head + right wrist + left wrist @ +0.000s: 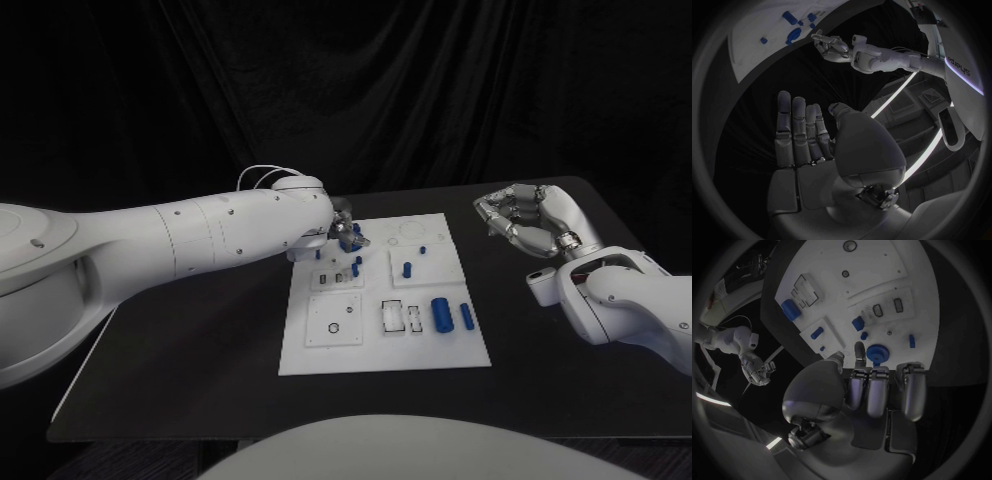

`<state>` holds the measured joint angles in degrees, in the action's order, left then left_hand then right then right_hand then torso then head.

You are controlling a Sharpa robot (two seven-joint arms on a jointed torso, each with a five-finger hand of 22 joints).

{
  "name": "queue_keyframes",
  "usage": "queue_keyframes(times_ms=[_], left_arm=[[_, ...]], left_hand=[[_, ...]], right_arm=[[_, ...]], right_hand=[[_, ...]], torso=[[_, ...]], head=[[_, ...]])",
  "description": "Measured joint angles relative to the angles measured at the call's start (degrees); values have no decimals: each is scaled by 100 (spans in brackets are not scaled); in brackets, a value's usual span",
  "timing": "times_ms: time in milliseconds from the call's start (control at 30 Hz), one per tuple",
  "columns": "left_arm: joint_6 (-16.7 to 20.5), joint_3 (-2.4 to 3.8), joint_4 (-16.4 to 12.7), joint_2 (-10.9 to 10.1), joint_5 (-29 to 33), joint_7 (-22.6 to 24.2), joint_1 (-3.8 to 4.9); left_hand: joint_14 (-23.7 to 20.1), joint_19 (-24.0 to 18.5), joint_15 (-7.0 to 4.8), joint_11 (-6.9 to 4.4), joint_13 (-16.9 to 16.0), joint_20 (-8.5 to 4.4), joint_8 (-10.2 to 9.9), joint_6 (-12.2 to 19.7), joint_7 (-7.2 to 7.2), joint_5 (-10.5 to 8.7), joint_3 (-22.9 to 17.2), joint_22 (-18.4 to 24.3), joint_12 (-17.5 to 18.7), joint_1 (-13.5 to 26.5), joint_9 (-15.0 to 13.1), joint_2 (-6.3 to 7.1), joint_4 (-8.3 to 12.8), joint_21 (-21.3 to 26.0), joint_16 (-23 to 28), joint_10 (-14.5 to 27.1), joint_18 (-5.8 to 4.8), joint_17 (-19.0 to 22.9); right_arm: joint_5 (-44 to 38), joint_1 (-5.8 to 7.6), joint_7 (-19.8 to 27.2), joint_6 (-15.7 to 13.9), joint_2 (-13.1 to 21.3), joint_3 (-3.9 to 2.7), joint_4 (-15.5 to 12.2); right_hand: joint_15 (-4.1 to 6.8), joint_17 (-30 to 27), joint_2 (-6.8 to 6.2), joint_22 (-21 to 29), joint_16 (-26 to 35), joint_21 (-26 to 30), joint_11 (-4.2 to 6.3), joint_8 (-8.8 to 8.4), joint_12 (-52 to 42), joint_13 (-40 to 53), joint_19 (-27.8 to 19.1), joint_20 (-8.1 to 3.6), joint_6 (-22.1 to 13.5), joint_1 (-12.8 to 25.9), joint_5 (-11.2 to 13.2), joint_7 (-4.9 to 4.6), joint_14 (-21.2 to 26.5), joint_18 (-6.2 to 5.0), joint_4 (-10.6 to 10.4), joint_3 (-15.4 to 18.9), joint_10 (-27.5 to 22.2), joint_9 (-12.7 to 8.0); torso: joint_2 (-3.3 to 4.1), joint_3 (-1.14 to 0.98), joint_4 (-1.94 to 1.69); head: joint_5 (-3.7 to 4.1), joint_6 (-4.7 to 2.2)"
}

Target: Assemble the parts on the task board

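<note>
From the head view we see the white task board (382, 340) mid-table, blue parts (441, 311) on it. Our left hand (343, 232) hovers at its far left corner.

Our left wrist view shows those fingers (879, 390) curled, empty, above a round blue part (877, 353).

Our right wrist view shows the right hand (807, 145) half-closed, fingers gently bent, holding nothing, beside the board.

The task board (382, 350) lies mid-table (188, 370). The left hand (343, 232) hovers over its far left corner; the right hand (531, 220) hangs beside its far right edge.
</note>
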<state>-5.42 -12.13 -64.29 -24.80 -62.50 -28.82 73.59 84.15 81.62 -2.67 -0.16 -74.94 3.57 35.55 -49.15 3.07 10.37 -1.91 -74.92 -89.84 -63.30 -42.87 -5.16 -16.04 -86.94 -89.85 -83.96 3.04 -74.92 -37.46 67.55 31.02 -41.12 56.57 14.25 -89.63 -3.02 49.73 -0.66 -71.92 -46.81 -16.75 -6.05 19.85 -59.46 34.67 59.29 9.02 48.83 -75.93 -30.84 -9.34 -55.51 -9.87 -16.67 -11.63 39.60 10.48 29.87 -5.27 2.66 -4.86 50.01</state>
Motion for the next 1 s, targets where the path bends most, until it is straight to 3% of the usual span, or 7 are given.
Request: queue_keyframes(times_ms=[467, 733, 1000], left_arm=[[152, 0, 64, -42, -6, 100, -117], [221, 0, 83, -48, -7, 162, -205], [247, 0, 136, -54, -9, 187, -303]], left_hand=[[0, 20, 0, -20, 1, -20, -49, -112, -31, 0, 39, 1, 0, 90, -60, -31, -39, 23, 0, -21, 1, 1], [-21, 20, -20, -39, 1, -20, -145, -112, -31, 76, 52, 1, 0, 90, -122, -31, -22, 45, 0, -2, 1, 1], [-21, -22, -20, -40, 1, -19, -243, -112, -31, 157, 6, 1, 0, 31, -161, -40, 25, 69, 0, -1, 1, 1]], right_arm=[[-33, 0, -30, 31, -9, 0, 4], [-38, 0, -44, 44, -8, 0, 4], [-42, 0, -59, 54, 0, 0, 6]], right_hand=[[0, -49, -54, -18, -48, 0, 0, 24, 0, -47, 0, 0, -41, -98, -21, 1, 0, 1, 0, 0, 0, 0], [19, -131, -153, -51, -133, 0, 0, 84, -27, -121, 41, -1, -41, -303, 16, 1, 19, 1, 27, 27, 0, 0], [19, -161, -145, -61, -159, 0, 0, 84, -50, -147, 41, -1, -41, -354, 49, 1, 19, 1, 32, 32, 0, 1]], torso=[[-9, -21, 12], [-8, -28, 19], [-5, -35, 24]], head=[[44, 0], [-13, 0], [-7, 0]])
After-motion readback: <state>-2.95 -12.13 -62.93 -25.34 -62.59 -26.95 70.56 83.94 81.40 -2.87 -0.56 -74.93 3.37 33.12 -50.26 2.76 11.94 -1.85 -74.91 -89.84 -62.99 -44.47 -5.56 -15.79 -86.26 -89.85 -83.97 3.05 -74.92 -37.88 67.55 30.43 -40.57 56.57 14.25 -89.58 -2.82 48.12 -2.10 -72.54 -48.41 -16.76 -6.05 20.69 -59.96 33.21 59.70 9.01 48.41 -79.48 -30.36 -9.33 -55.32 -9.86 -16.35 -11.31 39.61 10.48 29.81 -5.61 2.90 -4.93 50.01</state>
